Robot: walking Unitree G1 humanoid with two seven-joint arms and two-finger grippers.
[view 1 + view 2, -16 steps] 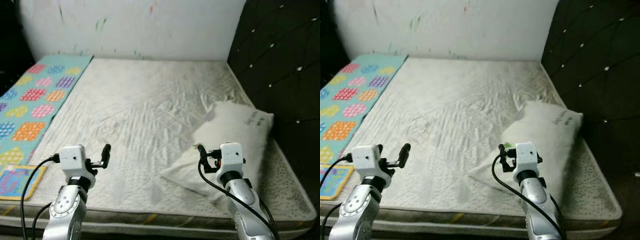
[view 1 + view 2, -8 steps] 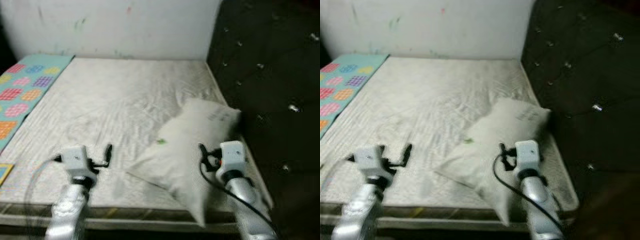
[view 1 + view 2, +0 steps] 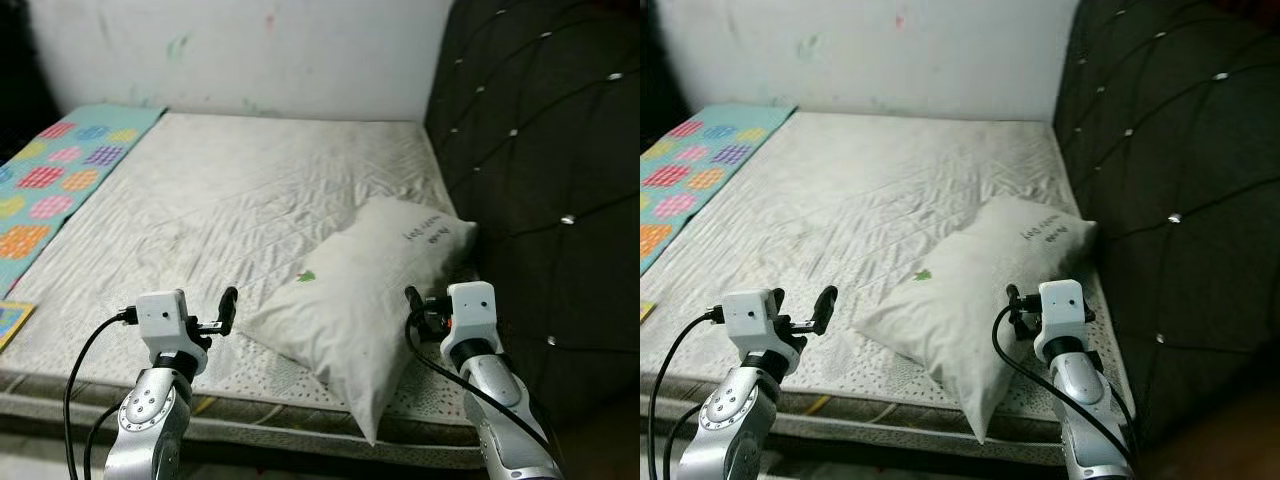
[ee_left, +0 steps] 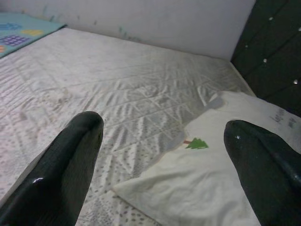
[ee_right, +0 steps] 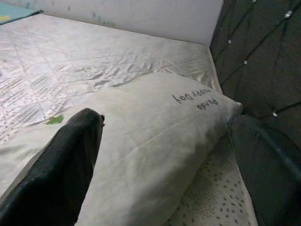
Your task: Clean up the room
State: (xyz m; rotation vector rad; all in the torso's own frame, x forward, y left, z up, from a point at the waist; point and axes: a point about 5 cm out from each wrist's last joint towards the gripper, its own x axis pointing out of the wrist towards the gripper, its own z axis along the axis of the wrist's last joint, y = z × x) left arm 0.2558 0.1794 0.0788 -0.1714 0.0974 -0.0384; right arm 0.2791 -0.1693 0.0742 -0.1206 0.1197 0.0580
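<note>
Bed with a pale, wrinkled quilted mattress cover (image 3: 250, 190) runs from the near edge back to a scuffed white wall (image 3: 250, 50). A black tufted headboard studded with shiny buttons (image 3: 540, 150) stands along the robot's right side of the bed.

One white rectangular pillow (image 3: 350, 290) lies on the mattress cover, on the right half, set at a slant: its far end with a line of dark printed lettering (image 3: 425, 232) points toward the headboard, its near corner hangs past the front edge of the bed. A small green tree print (image 3: 306, 276) sits on the pillow's upper face, toward its left edge.

A turquoise play mat with coloured patchwork squares (image 3: 60, 185) lies along the left side of the bed, reaching back to the wall.

Left hand (image 3: 229, 310) is raised over the near left part of the bed, just left of the pillow's nearest left corner, not touching it. In the left wrist view its two black fingers (image 4: 70, 165) stand wide apart with nothing between them; mattress cover and pillow edge lie beyond.

Right hand (image 3: 410, 298) is raised beside the pillow's right flank, near the headboard. In the right wrist view its fingers (image 5: 61, 169) are likewise spread and empty, with the pillow just ahead, lettering visible at its far end.
</note>
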